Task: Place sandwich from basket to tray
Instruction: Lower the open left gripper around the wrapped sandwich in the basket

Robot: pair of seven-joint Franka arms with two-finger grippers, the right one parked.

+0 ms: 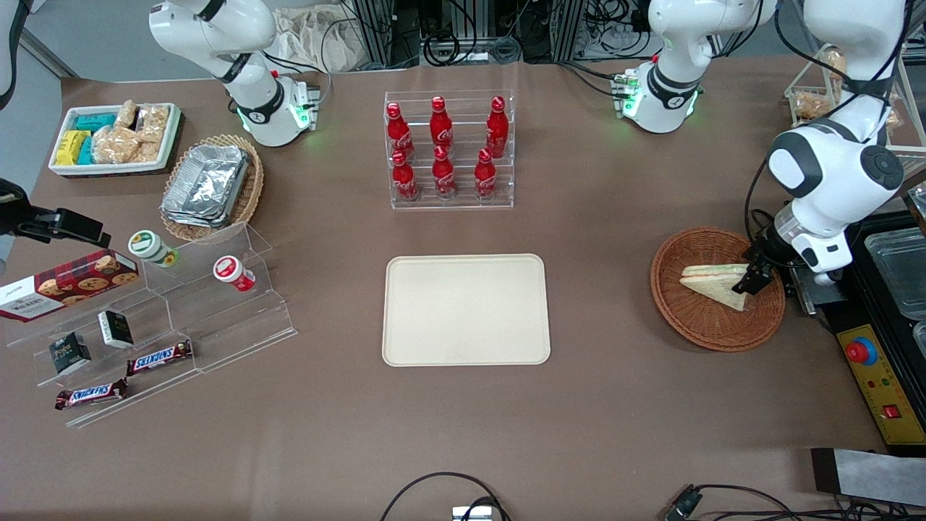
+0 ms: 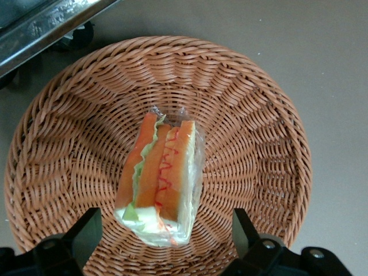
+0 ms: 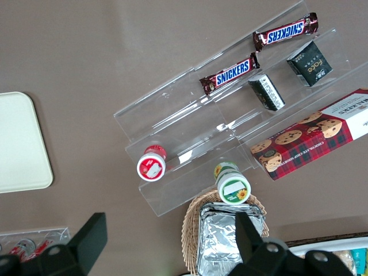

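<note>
The sandwich (image 1: 712, 284), a plastic-wrapped triangular wedge of white bread with orange and green filling, lies in the round reddish-brown wicker basket (image 1: 694, 329) toward the working arm's end of the table. In the left wrist view the sandwich (image 2: 161, 178) lies in the middle of the basket (image 2: 259, 144). My left gripper (image 1: 752, 278) hangs just above the basket at the sandwich's end, open, its fingers (image 2: 86, 230) standing wide on either side of the sandwich without touching it. The cream-beige tray (image 1: 466, 309) lies bare at the table's middle.
A clear rack of red cola bottles (image 1: 448, 148) stands farther from the front camera than the tray. A control box with a red button (image 1: 872, 369) and a black unit with clear containers (image 1: 897, 268) flank the basket. Snack shelves (image 1: 159, 318) stand toward the parked arm's end.
</note>
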